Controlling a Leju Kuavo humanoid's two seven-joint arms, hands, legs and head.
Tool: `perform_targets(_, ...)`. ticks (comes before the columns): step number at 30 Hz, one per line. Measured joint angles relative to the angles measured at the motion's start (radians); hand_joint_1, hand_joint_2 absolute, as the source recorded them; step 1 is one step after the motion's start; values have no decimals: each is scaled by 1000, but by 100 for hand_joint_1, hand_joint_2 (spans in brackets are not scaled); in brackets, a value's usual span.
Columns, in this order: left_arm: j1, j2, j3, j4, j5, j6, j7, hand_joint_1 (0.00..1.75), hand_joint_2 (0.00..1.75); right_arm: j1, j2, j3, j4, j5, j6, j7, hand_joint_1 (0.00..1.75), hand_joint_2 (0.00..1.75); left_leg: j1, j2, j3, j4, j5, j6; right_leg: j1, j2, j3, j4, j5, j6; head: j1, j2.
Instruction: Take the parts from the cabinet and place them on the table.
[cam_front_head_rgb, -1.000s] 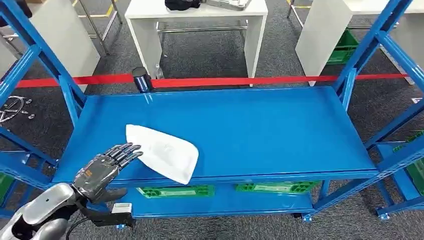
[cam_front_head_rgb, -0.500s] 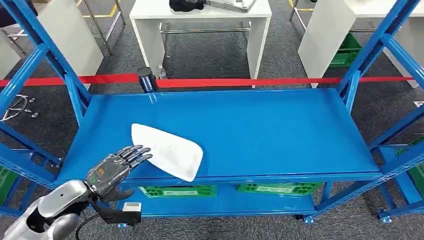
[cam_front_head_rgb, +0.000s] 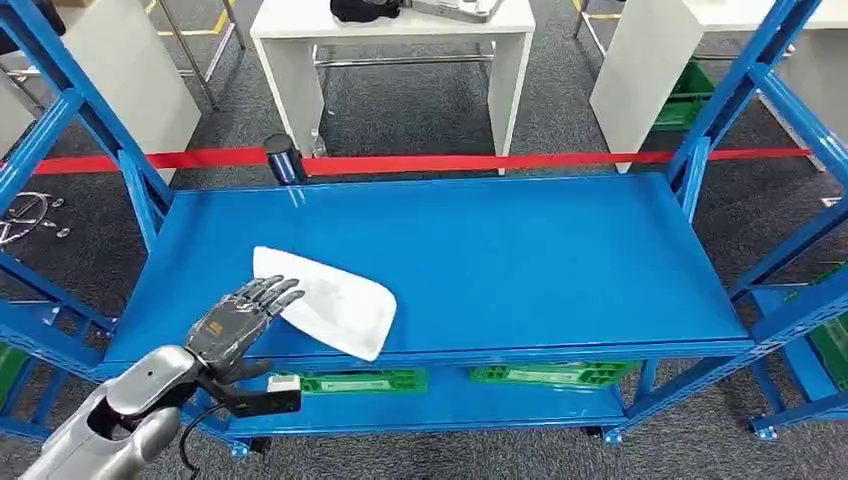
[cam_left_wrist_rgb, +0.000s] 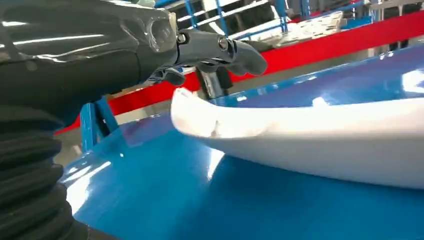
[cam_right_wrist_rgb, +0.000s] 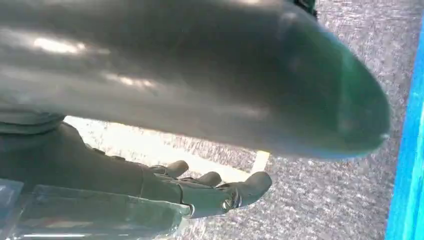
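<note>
Reach step in hand: my left hand (cam_front_head_rgb: 238, 322) is at the front-left corner of the blue metal shelf (cam_front_head_rgb: 500, 260), fingers spread and extended over the left end of the flat white plastic part (cam_front_head_rgb: 325, 300). Nothing is gripped. Left wrist view shows the fingers (cam_left_wrist_rgb: 220, 50) hovering just above the part's (cam_left_wrist_rgb: 320, 135) raised edge; I can't tell whether any fingertip touches it. The part lies flat on the shelf near the front edge, left of centre, angled with its far end toward the back left. Right hand (cam_right_wrist_rgb: 200, 192) hangs beside the shelf over grey carpet, fingers loosely curled, holding nothing that I can see. My read: pickup not yet made, task early. Next move calls for getting the thumb under the thin lip and the fingers down on top, then closing. The part is wide, shallow and smooth, so it may slide on the painted metal or tilt once lifted from one end.
</note>
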Motion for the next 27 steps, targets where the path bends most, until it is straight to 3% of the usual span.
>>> perform_targets(2, -3, -14, 0, 12, -7, 0, 5, 0, 175, 0, -1, 0, 10, 0, -7, 0, 0, 0, -2, -1, -1, -5, 4, 8, -2, -1, 3, -7, 4, 11, 0, 0)
perform_targets(3, -5, -21, 1, 16, -17, -1, 7, 0, 175, -2, -3, 0, 12, 2, -10, 0, 0, 0, 12, 2, 13, -24, 16, 17, -2, -2, -7, 5, -3, 16, 1, 0)
perform_targets(4, -11, -32, 2, 22, -23, -2, 9, 0, 175, -2, -5, 0, 14, 3, -10, -2, 0, 0, 7, 2, 15, -28, 19, 21, 1, -2, -19, 32, -21, 14, 3, 0)
perform_targets(6, -16, -46, 3, 32, -33, -5, 10, 0, 175, -5, -13, 0, 21, 5, -10, -3, 0, 0, 5, 2, 12, -28, 22, 27, -3, -2, -87, 178, -86, 3, 5, 0)
perform_targets(7, -15, -53, 3, 40, -34, -6, 10, 0, 175, -4, -18, 0, 25, 6, -10, -5, 0, 0, 3, 2, 10, -27, 22, 27, -3, -2, -127, 261, -113, 3, 5, 0)
perform_targets(8, -15, -60, 3, 47, -39, -8, 10, 0, 175, -4, -20, 0, 28, 7, -10, -6, 0, 0, 3, 2, 10, -27, 22, 27, -3, -2, -153, 313, -124, 8, 5, 0)
perform_targets(9, -16, -66, 3, 53, -42, -9, 10, 0, 175, -4, -22, 0, 31, 7, -11, -7, 0, 0, 3, 2, 11, -26, 22, 27, -4, -2, -151, 308, -115, 15, 5, 0)
perform_targets(10, -17, -70, 4, 57, -42, -10, 10, 0, 175, -4, -25, 0, 34, 7, -11, -9, 0, 0, 3, 1, 11, -26, 21, 26, -6, -2, -128, 259, -90, 26, 5, 0)
perform_targets(12, -21, -80, 6, 64, -44, -10, 10, 0, 175, -6, -29, 0, 36, 8, -13, -10, 0, 0, 5, -2, 11, -18, 17, 20, -11, -4, -36, 72, -19, 45, 5, 0)
perform_targets(13, -22, -84, 8, 67, -45, -10, 10, 0, 175, -9, -31, 0, 37, 8, -13, -11, 0, 0, 3, -2, 8, -10, 12, 14, -12, -6, -6, 1, -8, 42, 6, 0)
perform_targets(14, -23, -85, 10, 69, -45, -10, 10, 0, 175, -11, -32, 0, 41, 8, -13, -12, 0, 0, -4, -2, 3, -3, 7, 8, -7, -3, 0, 1, -4, 28, 6, 0)
perform_targets(17, -26, -90, 11, 77, -51, -11, 10, 0, 175, -11, -34, 0, 45, 8, -21, -13, 0, 0, 0, -2, 2, -5, 10, 1, -2, -3, -5, 5, -2, 12, 5, 0)
perform_targets(18, -28, -91, 12, 79, -53, -11, 10, 0, 175, -12, -33, 0, 48, 9, -23, -13, 0, 0, 3, -2, -1, 0, 4, -5, -13, -3, -2, 0, 3, 4, 5, 0)
perform_targets(19, -29, -93, 15, 80, -53, -11, 9, 0, 175, -14, -34, 0, 50, 10, -25, -13, 0, 0, 4, -1, -13, 23, -15, -12, -13, -2, -1, 0, 2, 2, 3, 0)
perform_targets(20, -33, -93, 16, 82, -55, -11, 9, 0, 175, -15, -34, 0, 50, 10, -25, -13, 0, 0, 7, -1, -36, 77, -49, -18, -13, -2, -1, 0, 2, -4, 0, 0)
perform_targets(22, -36, -98, 16, 88, -64, -11, 9, 0, 175, -18, -34, 0, 52, 13, -24, -13, 0, 0, 11, -1, -114, 241, -123, -26, -11, -2, -3, 1, 3, -8, 0, 0)
perform_targets(23, -36, -100, 16, 92, -66, -13, 9, 0, 175, -19, -35, 0, 54, 14, -24, -13, 0, 0, 13, -1, -144, 302, -140, -27, -10, -3, -4, 1, 3, -8, 0, 0)
perform_targets(24, -37, -107, 15, 97, -73, -15, 9, 0, 175, -20, -35, 0, 56, 15, -24, -13, 0, 0, 13, -1, -154, 318, -132, -26, -9, -2, -4, 1, 3, -8, 0, 0)
perform_targets(25, -41, -112, 15, 102, -75, -17, 9, 0, 175, -22, -35, 0, 60, 16, -24, -13, 0, 0, 13, -1, -138, 282, -103, -24, -9, -2, -3, 1, 3, -8, 0, 0)
perform_targets(27, -59, -126, 14, 114, -84, -19, 4, 0, 175, -28, -35, 0, 68, 16, -29, -13, 0, 0, 12, -1, -55, 114, -16, -13, -6, -1, 1, 1, 3, -8, 0, 0)
